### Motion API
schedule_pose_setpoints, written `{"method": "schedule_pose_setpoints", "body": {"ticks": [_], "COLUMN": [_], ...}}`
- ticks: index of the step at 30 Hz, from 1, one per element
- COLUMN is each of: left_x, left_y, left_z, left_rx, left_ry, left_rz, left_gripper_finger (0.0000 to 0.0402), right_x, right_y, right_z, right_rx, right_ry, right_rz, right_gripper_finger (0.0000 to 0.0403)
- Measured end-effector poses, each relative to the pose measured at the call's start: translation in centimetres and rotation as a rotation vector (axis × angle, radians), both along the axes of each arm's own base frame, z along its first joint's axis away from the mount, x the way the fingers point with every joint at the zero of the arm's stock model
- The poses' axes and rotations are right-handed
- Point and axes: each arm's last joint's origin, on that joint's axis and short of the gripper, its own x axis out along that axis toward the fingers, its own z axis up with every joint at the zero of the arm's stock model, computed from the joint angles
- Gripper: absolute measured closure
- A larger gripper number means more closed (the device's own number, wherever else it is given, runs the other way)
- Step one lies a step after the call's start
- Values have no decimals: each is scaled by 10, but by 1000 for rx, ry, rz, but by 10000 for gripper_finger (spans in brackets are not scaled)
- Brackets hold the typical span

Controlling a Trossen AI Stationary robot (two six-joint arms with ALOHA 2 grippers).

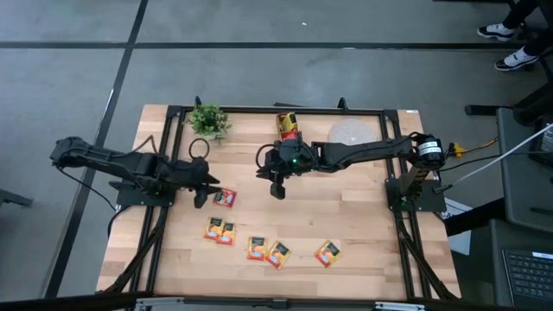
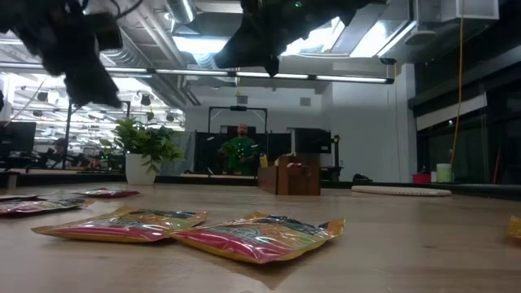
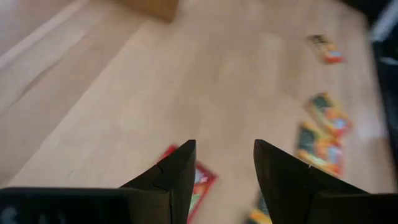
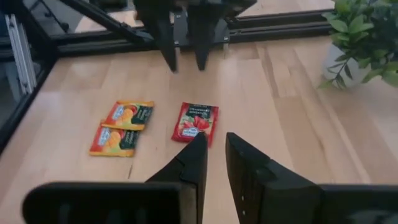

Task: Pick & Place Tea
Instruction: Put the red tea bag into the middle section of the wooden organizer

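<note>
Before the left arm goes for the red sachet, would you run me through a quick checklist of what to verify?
1. Left gripper empty, fingers apart: ok.
2. Red tea sachet lying flat, clear of other sachets: ok.
3. Left gripper beside the sachet, not over it: not ok.
4. Right gripper empty, above the table to the sachet's right: ok.
5. Potted plant away from the path: ok.
6. Drop-off spot identified: cannot tell.

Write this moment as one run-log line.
left gripper: open, empty, above flat red tea sachet | right gripper: empty, mid-table | five orange sachets: untouched on wooden table
</note>
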Motion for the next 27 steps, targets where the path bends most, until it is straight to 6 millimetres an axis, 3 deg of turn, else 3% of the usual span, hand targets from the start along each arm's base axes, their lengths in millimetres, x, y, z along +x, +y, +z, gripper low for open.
{"method": "schedule_pose_setpoints", "body": {"ticks": [7, 13, 19, 27], "left_x": [3, 11, 17, 23], "left_y": [0, -1, -1, 5], "left_z": [-26, -37, -49, -65], "left_rx": [-28, 4, 26, 33], "left_ry": [114, 207, 302, 420], "left_rz": [117, 105, 111, 177], "left_gripper_finger": [249, 279, 308, 390], "right_x": [0, 2, 2, 3], "right_y": [4, 19, 21, 21], "right_z": [1, 4, 5, 5], "right_rx": [135, 140, 129, 149], "right_ry": [0, -40, -46, -46], "right_rz": [-23, 37, 15, -1], "right_gripper_finger": [342, 342, 342, 342]}}
